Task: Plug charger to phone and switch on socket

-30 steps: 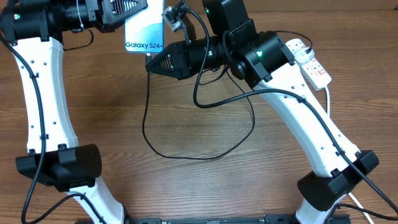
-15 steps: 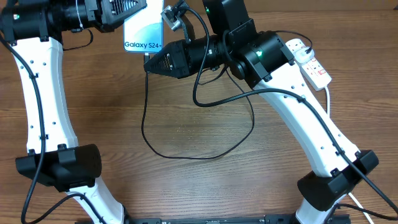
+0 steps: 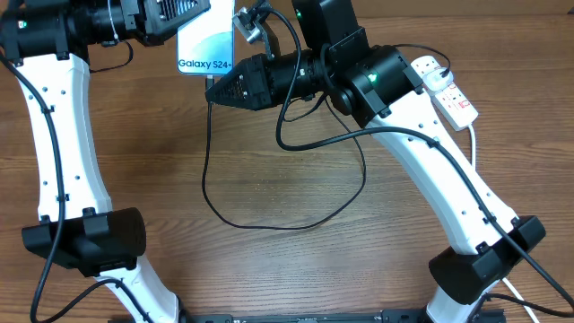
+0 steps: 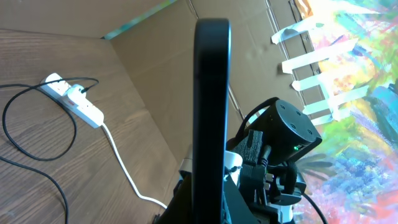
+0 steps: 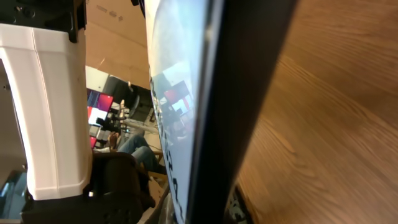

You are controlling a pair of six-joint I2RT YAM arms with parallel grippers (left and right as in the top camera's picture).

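A brown wood-grain tabletop [image 3: 269, 269] is carrying everything here. A long thin black charger cable [image 3: 296, 225] is lying across its middle in a wide loose loop, one end held up at the phone in the right gripper. Over at the far right, a white power strip [image 3: 446, 87] with red switches is lying at a slant, with a white plug [image 4: 74, 93] sitting in it, seen from the left wrist view. Its white cord [image 3: 473, 144] is trailing away along the wood toward the near right side.
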